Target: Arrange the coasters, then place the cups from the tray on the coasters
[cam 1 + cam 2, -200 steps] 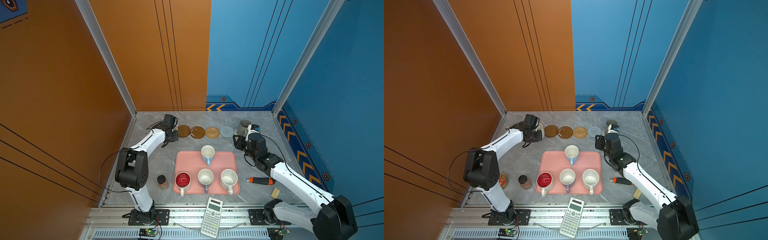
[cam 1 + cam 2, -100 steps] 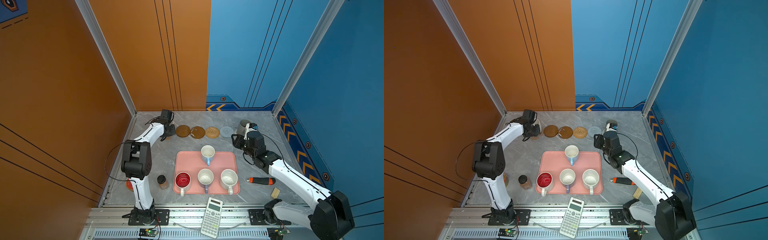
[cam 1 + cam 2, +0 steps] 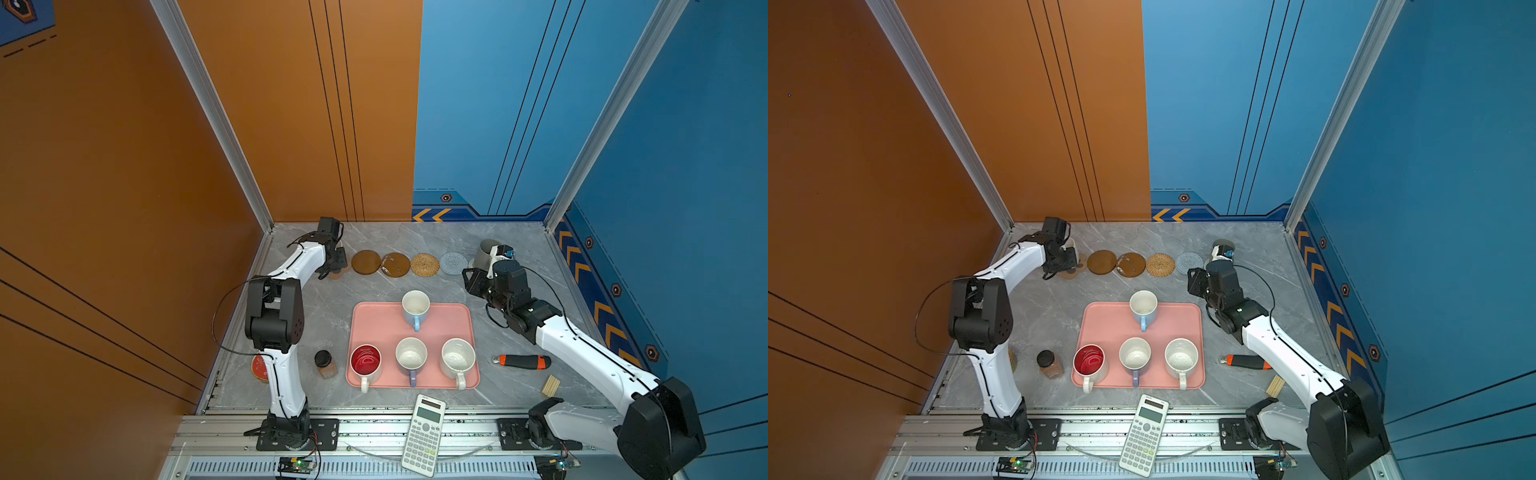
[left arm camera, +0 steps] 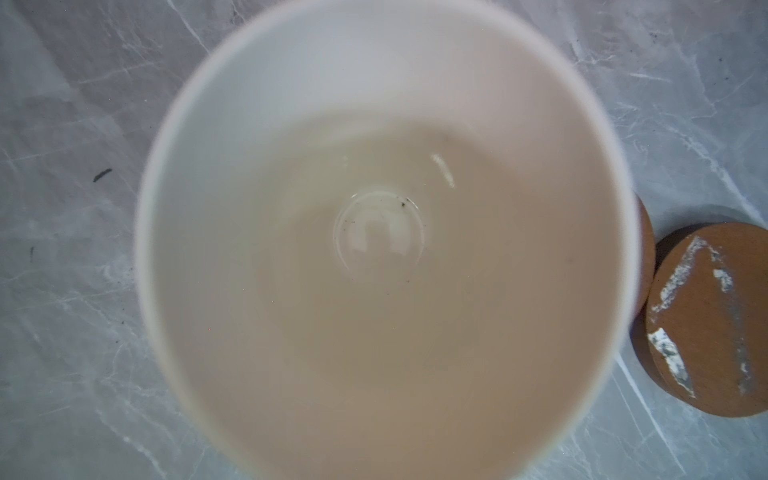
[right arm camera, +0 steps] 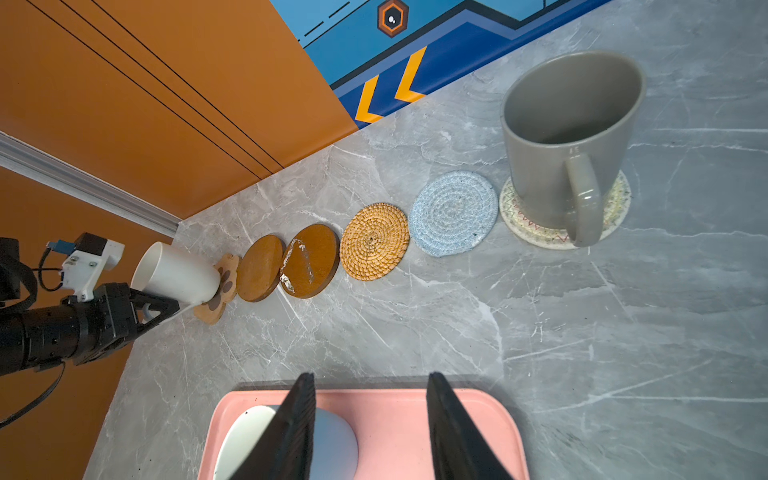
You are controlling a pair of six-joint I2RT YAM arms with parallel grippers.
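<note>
As left jaws pinch white mug (image 5: pixel 176 272), moved leftward to paw coaster (image 5: pixel 212 311) | right jaws spread, empty

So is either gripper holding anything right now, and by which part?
The left gripper grips the white mug by its handle, with the mug tilted and its base at the paw-shaped coaster. The right gripper is open and holds nothing.

2 white arms (image 3: pixel 286 380), bulky black joints (image 3: pixel 274 318), looping black cables (image 3: pixel 213 324), ridged black fingers (image 5: pixel 297 428)
</note>
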